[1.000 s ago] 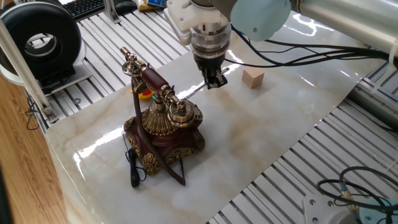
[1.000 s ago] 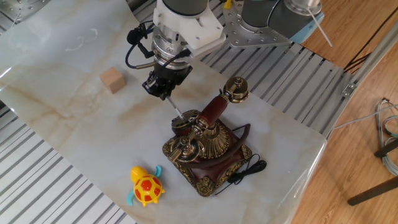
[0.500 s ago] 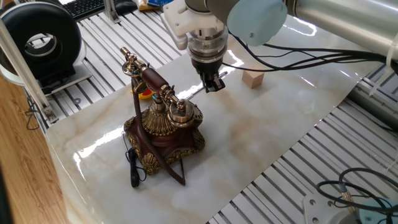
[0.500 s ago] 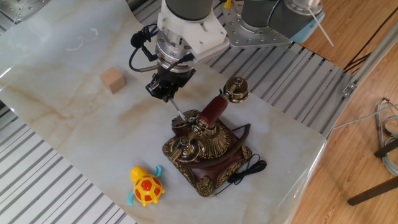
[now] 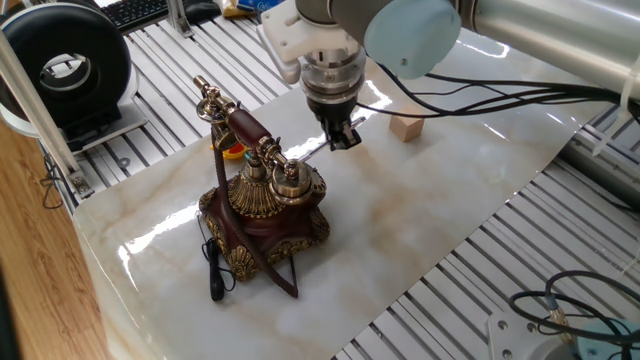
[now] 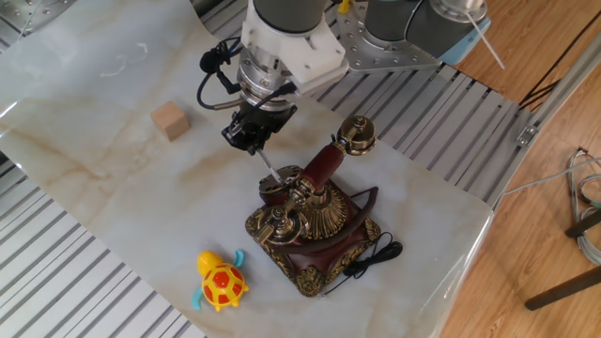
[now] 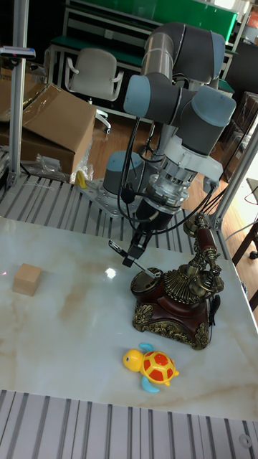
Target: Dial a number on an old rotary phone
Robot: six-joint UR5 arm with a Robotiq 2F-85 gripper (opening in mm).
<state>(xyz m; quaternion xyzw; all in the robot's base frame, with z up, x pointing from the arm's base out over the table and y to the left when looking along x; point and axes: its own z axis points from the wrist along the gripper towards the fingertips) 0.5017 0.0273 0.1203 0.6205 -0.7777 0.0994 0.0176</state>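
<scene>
Gripper (image 6: 250, 137) closed on thin stick (image 6: 269, 165), tilted down, tip at dial side of old rotary phone (image 6: 315, 225). Phone upright near tabletop (image 6: 84, 178) edge by wooden floor, handset on cradle. Wooden block (image 6: 170, 121) well apart; toy turtle (image 6: 221, 282) nearby.

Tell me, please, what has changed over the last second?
The gripper, shut on a thin stick, shifted slightly toward the phone, its tip staying at the dial. The phone, wooden block and toy turtle stayed put.
</scene>
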